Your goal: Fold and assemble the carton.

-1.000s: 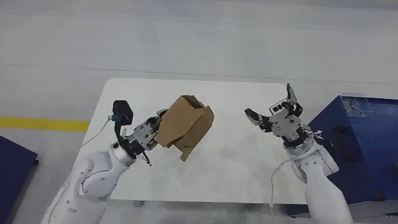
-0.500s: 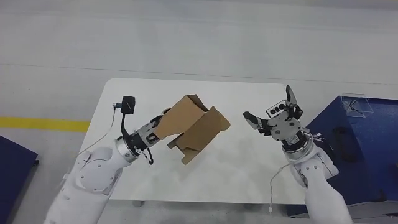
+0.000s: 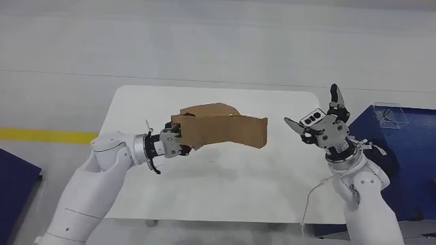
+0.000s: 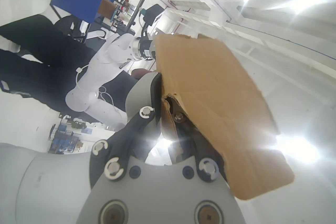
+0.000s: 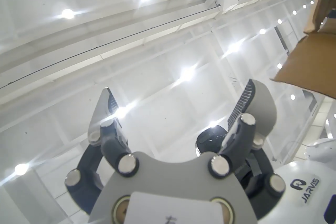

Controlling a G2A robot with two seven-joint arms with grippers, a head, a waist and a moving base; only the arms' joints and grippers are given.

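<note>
A brown cardboard carton [image 3: 219, 127] hangs above the white table [image 3: 225, 184], lying lengthwise with its loose end flap toward the right arm. My left gripper [image 3: 174, 137] is shut on the carton's left edge. In the left wrist view the carton [image 4: 210, 93] spreads out from between the fingers [image 4: 155, 93]. My right gripper [image 3: 315, 109] stands open to the right of the carton, pointing upward, apart from it. The right wrist view shows its two fingers spread around the right gripper [image 5: 178, 99] with nothing between them, and a carton corner [image 5: 312, 64] off to one side.
A blue cabinet [image 3: 395, 156] stands against the table's right side with a small clear box [image 3: 390, 114] on top. Another blue block [image 3: 17, 177] sits on the floor at the left. The table's bare surface lies beneath the carton.
My left arm has swung the carton from tilted to nearly level and carried it rightward. My right gripper has risen and shifted slightly right, staying open.
</note>
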